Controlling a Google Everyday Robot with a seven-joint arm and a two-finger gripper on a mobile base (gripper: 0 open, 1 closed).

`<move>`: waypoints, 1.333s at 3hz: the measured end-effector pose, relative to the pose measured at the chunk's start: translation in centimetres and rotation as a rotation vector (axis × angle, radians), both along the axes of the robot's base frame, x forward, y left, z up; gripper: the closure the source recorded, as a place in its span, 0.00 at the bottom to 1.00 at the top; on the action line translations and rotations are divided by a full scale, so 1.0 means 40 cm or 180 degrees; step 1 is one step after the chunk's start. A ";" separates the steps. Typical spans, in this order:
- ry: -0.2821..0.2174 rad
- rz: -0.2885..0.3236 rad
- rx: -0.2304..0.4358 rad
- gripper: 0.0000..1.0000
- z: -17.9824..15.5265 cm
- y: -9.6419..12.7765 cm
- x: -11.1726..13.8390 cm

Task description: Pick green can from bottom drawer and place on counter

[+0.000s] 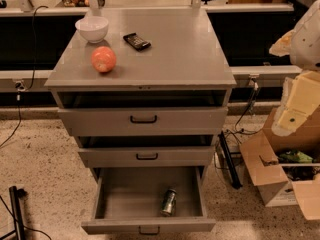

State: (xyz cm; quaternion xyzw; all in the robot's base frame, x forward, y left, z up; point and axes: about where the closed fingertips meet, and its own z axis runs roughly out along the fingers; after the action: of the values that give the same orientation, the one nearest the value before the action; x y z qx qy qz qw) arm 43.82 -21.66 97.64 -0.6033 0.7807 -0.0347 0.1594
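Here, the green can (168, 202) is seen in the pulled-out bottom drawer (120, 194) of the cabinet (90, 120), toward its front right. The gripper (294, 111) is held right of the cabinet, below the level of the counter (175, 49); it is spread open.

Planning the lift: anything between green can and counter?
Nothing visible lies over the green can in the bottom drawer; the partly open upper drawers jut out below the counter. Gripper hangs far right.
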 end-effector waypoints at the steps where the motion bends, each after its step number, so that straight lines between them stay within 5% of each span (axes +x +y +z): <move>1: 0.0000 0.0000 0.0000 0.00 0.000 0.000 0.000; 2: -0.0039 -0.0060 0.0018 0.00 0.001 -0.001 0.006; 3: -0.0065 -0.0421 -0.0059 0.00 -0.076 -0.035 0.052; 4: -0.0056 -0.1038 -0.0162 0.00 -0.209 -0.102 0.099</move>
State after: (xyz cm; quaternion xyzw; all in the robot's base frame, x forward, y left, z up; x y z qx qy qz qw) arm 47.76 -25.75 89.27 -0.4721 0.8657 -0.0851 0.1432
